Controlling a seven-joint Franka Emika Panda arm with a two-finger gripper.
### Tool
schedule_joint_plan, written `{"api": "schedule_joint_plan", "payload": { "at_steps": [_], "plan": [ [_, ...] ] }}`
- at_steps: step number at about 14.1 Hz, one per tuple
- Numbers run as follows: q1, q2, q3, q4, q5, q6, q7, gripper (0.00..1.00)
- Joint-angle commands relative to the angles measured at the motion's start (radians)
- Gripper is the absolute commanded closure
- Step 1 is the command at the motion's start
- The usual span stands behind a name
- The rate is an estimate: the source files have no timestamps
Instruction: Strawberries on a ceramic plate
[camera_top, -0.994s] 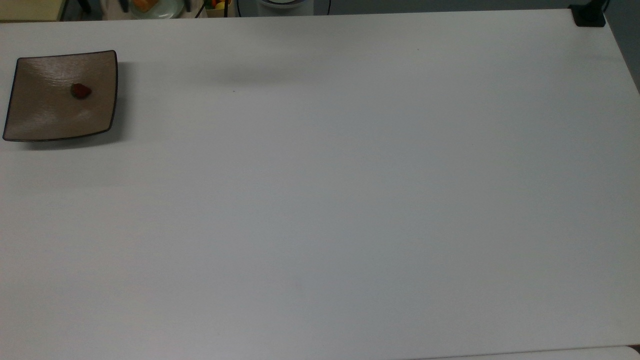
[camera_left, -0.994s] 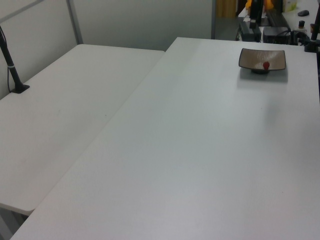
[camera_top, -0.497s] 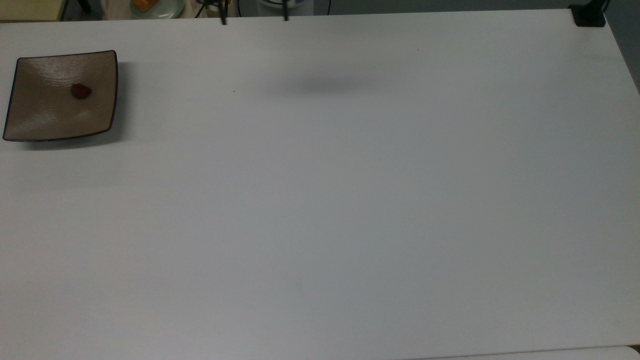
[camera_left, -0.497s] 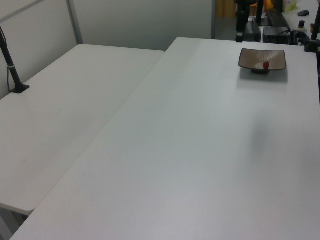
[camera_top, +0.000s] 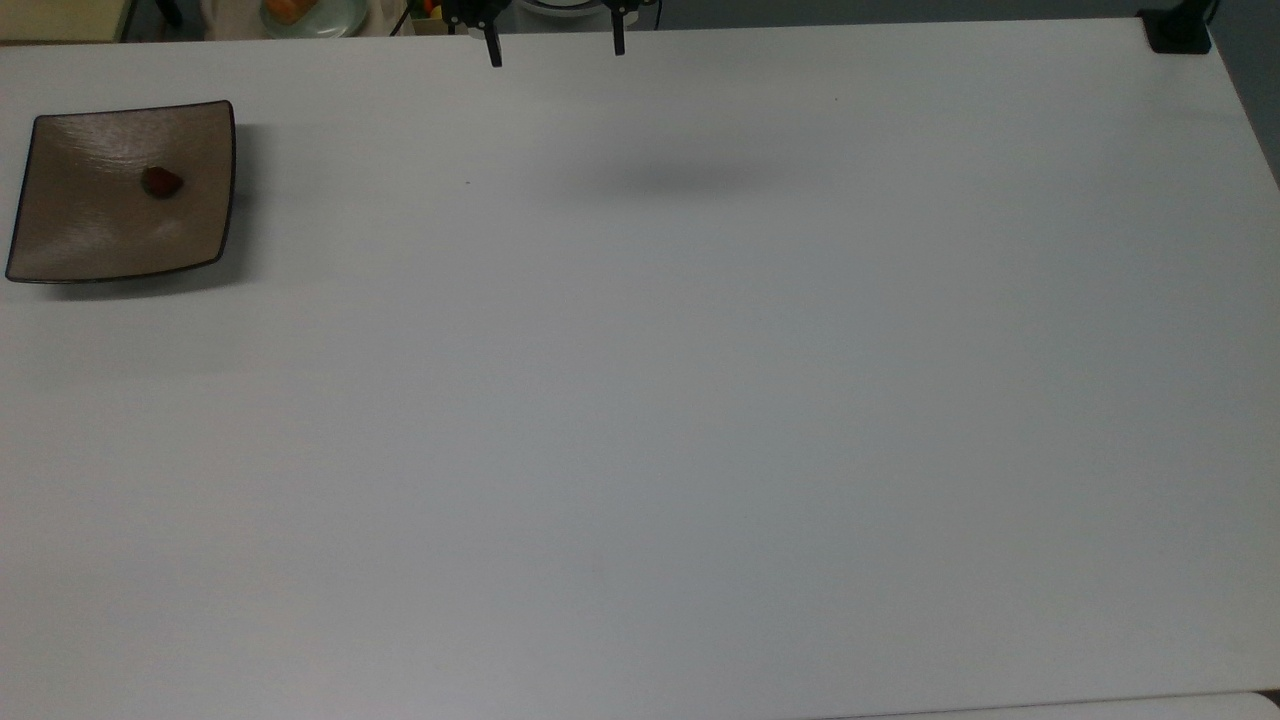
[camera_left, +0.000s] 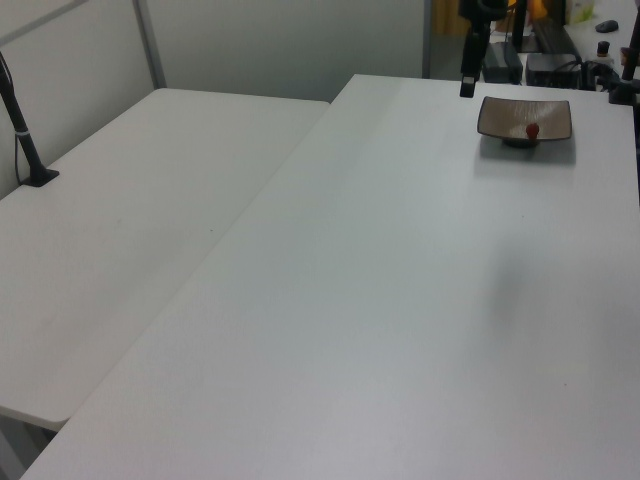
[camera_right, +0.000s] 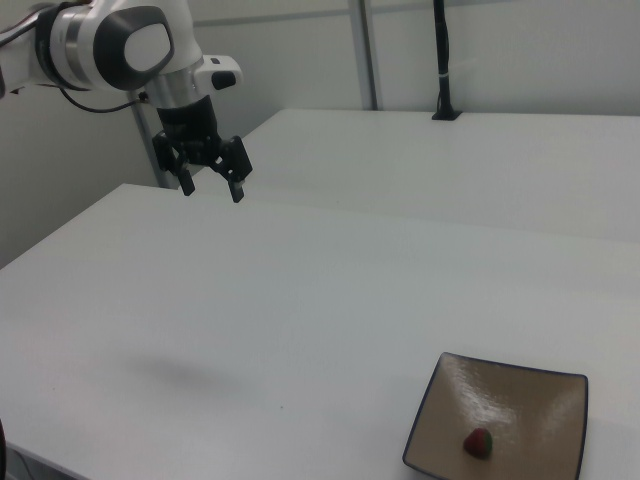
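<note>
- Gripper (camera_right: 211, 183) status: I read the fingers as spread apart and empty, hanging high above the table (camera_right: 300, 300) in the upper left of the right view. In the top view, its two fingertips now reach further into the upper middle of the frame than half a second ago, and its shadow has shifted towards the top view's right.
- Ceramic plate (camera_top: 90, 230) position: upper left of the top view, lower right of the right view, unchanged.
- Strawberry (camera_top: 161, 181) position: resting near the plate's centre, untouched by the arm.
- Assessment: I judge placement complete; the arm is retreating, well apart from the plate.
</note>
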Motion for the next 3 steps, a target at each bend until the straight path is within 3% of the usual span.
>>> {"api": "schedule_joint_plan", "payload": {
  "at_steps": [1,3],
  "plan": [
    [-0.002,-0.017,0.001,-0.024,0.019,0.021,0.012,0.00],
    [-0.002,-0.017,0.001,-0.026,0.019,0.017,0.012,0.00]
  ]
}}
